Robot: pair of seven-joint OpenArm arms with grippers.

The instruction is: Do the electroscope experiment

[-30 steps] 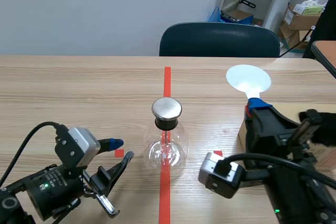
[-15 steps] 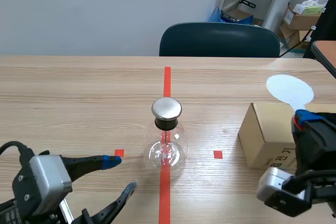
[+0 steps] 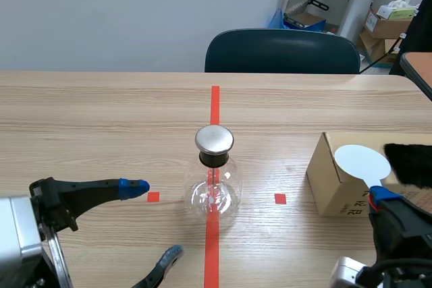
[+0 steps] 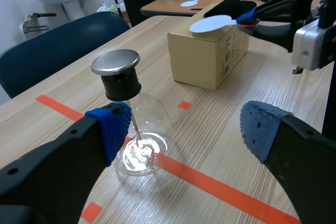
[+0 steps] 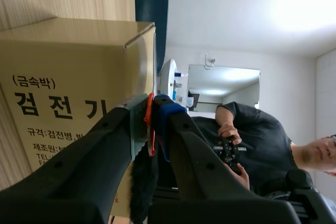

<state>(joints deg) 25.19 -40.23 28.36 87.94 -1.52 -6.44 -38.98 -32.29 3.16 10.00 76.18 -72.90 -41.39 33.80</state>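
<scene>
On the red tape line mid-tabletop stands the electroscope (image 3: 214, 180), upright: a round clear glass flask, black stopper, flat metal cap (image 3: 214, 139), a thin rod running down inside. Judge it light, smooth, and breakable, with delicate parts inside, so you should not squeeze the bulb. If you must steady it, take the black stopper at the neck. The cap is best left for contact only.

Left gripper (image 3: 154, 220): fingers spread wide, holding nothing. It sits well above the tabletop, near the flask on the robot's left and not touching. From its wrist view the flask lies ahead, nearer one pad.

Right gripper (image 3: 381, 197): fingers pinched close on the orange-red handle of a white disc paddle (image 3: 362, 162). The disc looks thin, stiff and very light. Keep your hold on the handle, not the disc.

The paddle is in front of the cardboard box (image 3: 334, 180), well apart from the flask. Black fur (image 3: 408, 163) lies on the box.
</scene>
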